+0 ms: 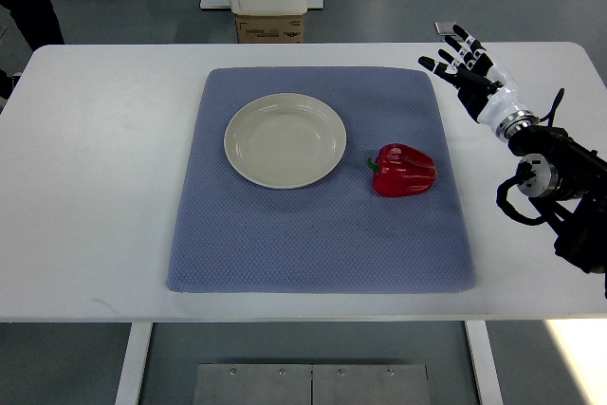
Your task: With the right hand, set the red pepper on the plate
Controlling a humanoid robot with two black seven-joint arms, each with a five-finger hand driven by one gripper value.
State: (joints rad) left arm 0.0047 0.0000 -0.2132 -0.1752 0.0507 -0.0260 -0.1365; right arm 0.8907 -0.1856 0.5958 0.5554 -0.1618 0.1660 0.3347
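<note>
1. You are at the reach step: nothing is grasped yet. Your right hand [465, 64] hangs over the far right corner of the white table [85, 187], with its fingers [446, 52] spread apart and empty.

2. The red pepper [405, 170] lies on its side on the blue mat [313, 253], nearer to you than the hand and to its left, well apart from it. Its green stem [373, 165] points away from the hand, toward the plate.

3. The plate [285, 139] is empty and sits further left again, beyond the pepper as seen from the hand, near the pepper but not touching it.

4. Your left hand does not show at all.

5. For the next move, I judge you need to bring the hand back toward you and leftward until it is over the pepper, keep the fingers apart while lowering, then close around the body.

6. Watch the rounded, glossy skin: it may roll or slip under an off-centre grip.

7. After that comes a short carry leftward to the plate.
</note>
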